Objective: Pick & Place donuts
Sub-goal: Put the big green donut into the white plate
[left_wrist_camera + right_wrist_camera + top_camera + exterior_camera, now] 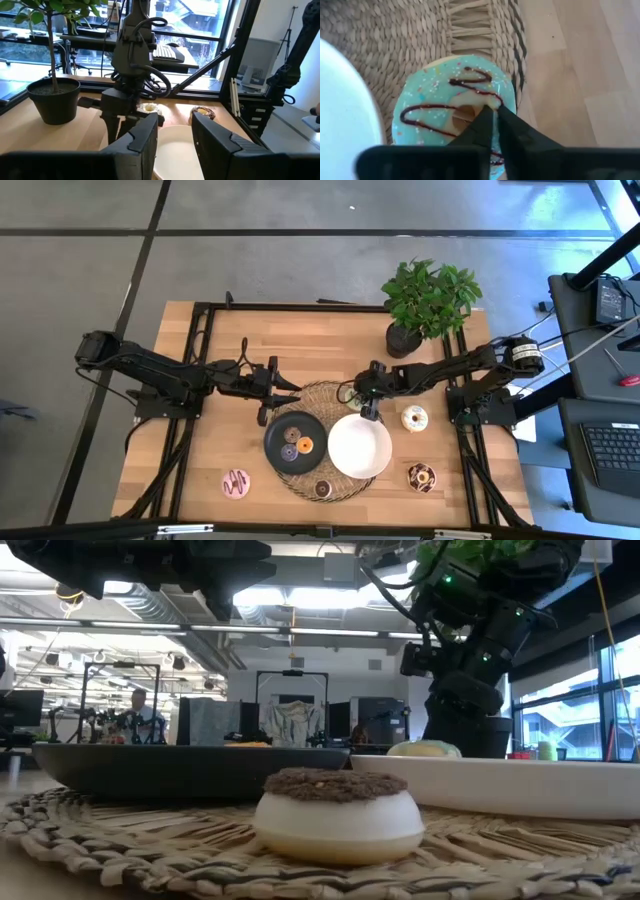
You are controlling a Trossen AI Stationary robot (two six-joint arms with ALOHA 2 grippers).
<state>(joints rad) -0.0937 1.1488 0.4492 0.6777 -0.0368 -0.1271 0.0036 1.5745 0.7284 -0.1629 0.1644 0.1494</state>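
A light-blue donut [452,107] with dark drizzle lies on the woven mat [395,35], next to the white plate [340,105]. My right gripper [494,112] points down over it, fingers shut, tips at the hole. My left gripper [285,394] hovers open above the mat's far-left part, touching nothing. A purple donut [290,451] and an orange one [304,444] lie in the black plate [278,430]. A pink striped donut [236,483], a cream one [414,418] and a brown one [421,477] lie on the table. A chocolate-topped donut [337,810] sits on the mat's near edge. My right gripper comes at the light-blue donut from above with its fingers together. The fingertips [487,117] stand at the rim of the hole [465,112]. I cannot tell whether they touch it. The donut lies flat on the mat.
A potted plant [428,298] stands at the table's far right, just behind the right arm. The white plate [360,446] and the black plate fill the mat's middle. Bare wood lies at the far left of the table [240,340].
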